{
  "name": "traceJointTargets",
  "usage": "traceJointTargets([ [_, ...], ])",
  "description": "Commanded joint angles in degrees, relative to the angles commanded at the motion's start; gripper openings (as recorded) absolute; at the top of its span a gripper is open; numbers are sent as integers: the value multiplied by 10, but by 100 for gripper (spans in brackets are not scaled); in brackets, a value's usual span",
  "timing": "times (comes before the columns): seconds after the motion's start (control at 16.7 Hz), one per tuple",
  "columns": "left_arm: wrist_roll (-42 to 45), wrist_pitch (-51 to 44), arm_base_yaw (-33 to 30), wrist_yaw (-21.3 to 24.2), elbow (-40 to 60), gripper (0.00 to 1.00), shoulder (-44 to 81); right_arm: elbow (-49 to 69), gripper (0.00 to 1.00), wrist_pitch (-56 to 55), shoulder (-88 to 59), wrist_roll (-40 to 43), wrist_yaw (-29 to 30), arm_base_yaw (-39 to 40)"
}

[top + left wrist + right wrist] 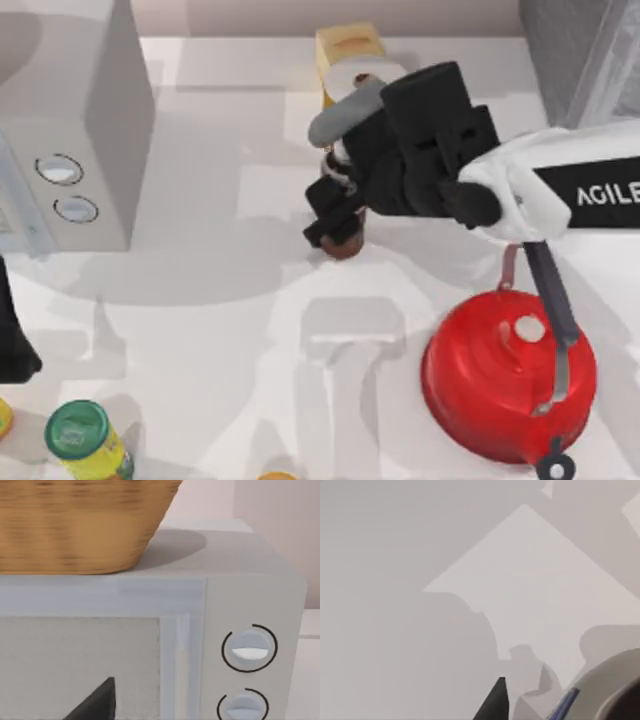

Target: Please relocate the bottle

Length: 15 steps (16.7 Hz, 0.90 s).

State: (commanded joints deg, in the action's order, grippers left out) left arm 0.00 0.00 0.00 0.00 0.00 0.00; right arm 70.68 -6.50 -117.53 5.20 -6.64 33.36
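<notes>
1. The right gripper (335, 215) sits at the centre of the top view, reaching in from the right edge; its dark fingers straddle the bottle (345, 243), whose reddish-brown lower body peeks out below them just above the middle of the frame; the fingers look narrowed around it, so I judge it gripped (the contact itself is hidden under the wrist).
2. The bottle stands or hangs over the white table (200, 330), just in front of the yellow canister (350, 55) at the top centre; whether its base touches the table I cannot tell.
3. The left gripper (15, 340) is parked at the left edge, lower half of the frame; I cannot tell how its fingers stand; its wrist view faces the microwave (240, 630) with a wicker basket (75, 525) on top.
4. Risks, as I judge them: the grip is high on a slim body, so the bottle could swing or slip out on a quick move; a careless sweep could knock the canister close behind; a path toward the lower right could clip the red kettle (505, 375); the green-lidded jar (85, 440) at lower left is well apart.
</notes>
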Motion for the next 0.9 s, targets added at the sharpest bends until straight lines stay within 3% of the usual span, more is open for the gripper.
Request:
traceJointTargets([
  [0.66,0,0,0,0,0,100,0,-229,0,71,301,-66,91,-248],
  [0.9,0,0,0,0,0,100,0,-269,0,83,352,-79,108,-293],
])
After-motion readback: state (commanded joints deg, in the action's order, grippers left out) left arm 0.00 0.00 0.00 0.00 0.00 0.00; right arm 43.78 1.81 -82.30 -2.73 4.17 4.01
